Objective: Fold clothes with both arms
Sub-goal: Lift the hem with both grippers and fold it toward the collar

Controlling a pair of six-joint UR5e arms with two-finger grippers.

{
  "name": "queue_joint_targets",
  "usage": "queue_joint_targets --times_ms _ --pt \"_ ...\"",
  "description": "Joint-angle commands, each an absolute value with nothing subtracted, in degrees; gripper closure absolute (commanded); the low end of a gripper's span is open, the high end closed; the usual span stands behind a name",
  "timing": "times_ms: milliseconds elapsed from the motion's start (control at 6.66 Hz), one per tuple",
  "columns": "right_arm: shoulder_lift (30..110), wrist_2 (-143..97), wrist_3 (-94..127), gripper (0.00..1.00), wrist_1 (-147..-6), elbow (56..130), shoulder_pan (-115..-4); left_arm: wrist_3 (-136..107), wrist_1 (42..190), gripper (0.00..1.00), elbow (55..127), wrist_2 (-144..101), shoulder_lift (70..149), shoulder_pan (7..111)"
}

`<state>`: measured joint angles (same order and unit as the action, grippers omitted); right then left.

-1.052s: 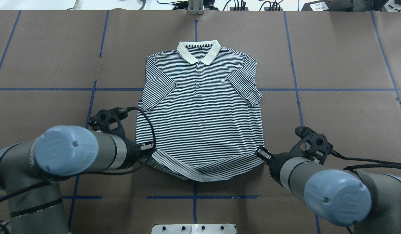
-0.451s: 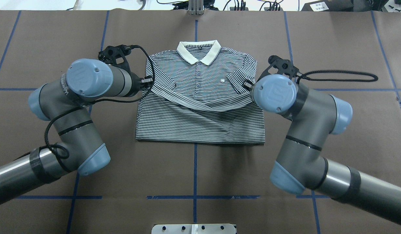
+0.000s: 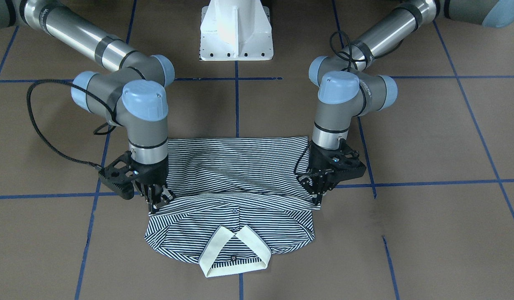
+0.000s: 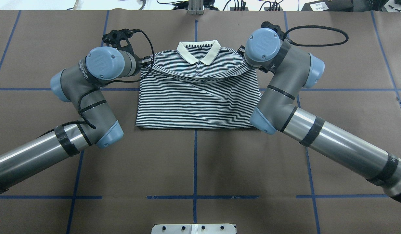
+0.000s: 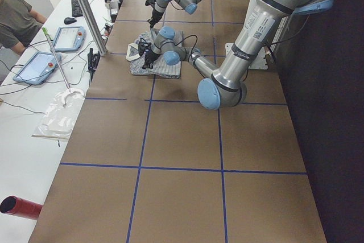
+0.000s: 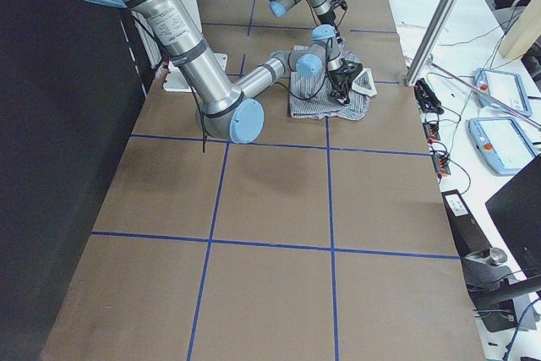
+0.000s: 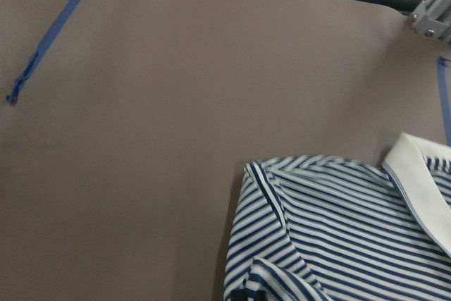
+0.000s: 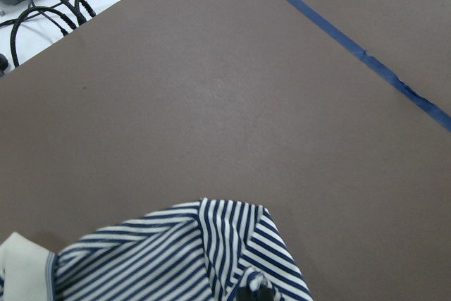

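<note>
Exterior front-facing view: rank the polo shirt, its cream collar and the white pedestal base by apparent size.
1. polo shirt, clearly the largest.
2. white pedestal base, though the frame's top edge cuts it off.
3. cream collar; about as wide as the base but with less area showing, so places two and three are unsure.

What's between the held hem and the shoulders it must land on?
Nothing visible. The black two-finger left gripper and right gripper hold the hem of the navy-and-white striped polo shirt near its cream collar; only its own fabric lies beneath.
</note>
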<state>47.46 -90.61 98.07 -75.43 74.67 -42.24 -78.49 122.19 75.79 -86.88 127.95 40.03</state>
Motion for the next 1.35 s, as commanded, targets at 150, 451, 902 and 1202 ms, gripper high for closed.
queue_joint_targets --times_ms 150,451,902,1202 --pt "44.47 -91.23 97.29 1.0 -70.86 66.72 -43.68 -77.96 127.07 1.0 69.1 -85.17 129.99 40.43" --pt "44.03 -91.23 97.21 1.0 -70.31 64.69 -43.68 -77.96 127.79 1.0 68.38 -85.25 130.51 40.43" --pt "44.91 -91.32 97.29 1.0 -69.7 66.43 -43.59 -78.05 129.88 1.0 68.47 -85.52 130.61 40.52" --pt "51.37 -93.06 97.29 1.0 -69.08 76.58 -42.46 -77.78 130.26 1.0 73.08 -86.04 129.47 40.52"
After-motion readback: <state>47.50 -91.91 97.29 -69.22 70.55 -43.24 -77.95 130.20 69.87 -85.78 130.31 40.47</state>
